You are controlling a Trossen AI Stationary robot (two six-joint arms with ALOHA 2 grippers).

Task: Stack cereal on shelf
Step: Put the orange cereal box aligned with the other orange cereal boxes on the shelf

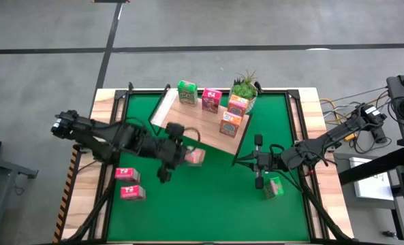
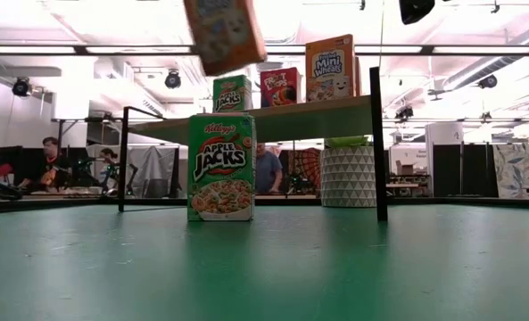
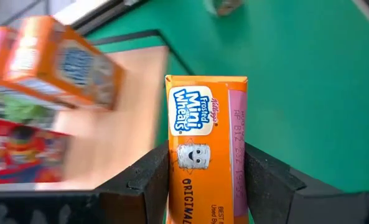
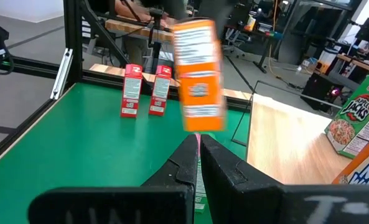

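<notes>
In the high view, the left claw (image 1: 178, 153) sits left of centre over the green mat (image 1: 208, 197), just below the near edge of the shelf (image 1: 202, 122), with an orange box (image 1: 195, 156) clamped between its fingers. On the shelf stand a green box (image 1: 186, 92), a red box (image 1: 211, 101) and two orange boxes (image 1: 234, 114) at its right end, beside a potted plant (image 1: 244, 87). Two red boxes (image 1: 129, 184) lie on the mat at lower left. The right claw (image 1: 258, 163) is right of centre, just above another green box (image 1: 273, 186) on the mat.

In the low view, a different green box (image 2: 221, 167) stands upright on the surface at centre left. The held orange box (image 2: 225, 32) hangs tilted at the top of the frame. Behind, the shelf (image 2: 273, 116) carries a green box (image 2: 232, 94), a red box (image 2: 280, 87) and an orange box (image 2: 329, 69). People sit in the room beyond.

In the left wrist view, the left claw (image 3: 206, 177) is clamped on the orange box (image 3: 206, 149), one dark finger on each side. The shelf board (image 3: 119, 134) and blurred boxes (image 3: 53, 68) fill the left of the frame.

In the right wrist view, the right claw (image 4: 200, 158) has its fingers nearly together with a thin edge, possibly a box, showing between them; whether they grip it cannot be told. The orange box (image 4: 200, 74) hangs blurred at upper centre, the two red boxes (image 4: 145, 90) stand at upper left, and the shelf (image 4: 284, 149) with a green box (image 4: 355, 118) lies to the right.
</notes>
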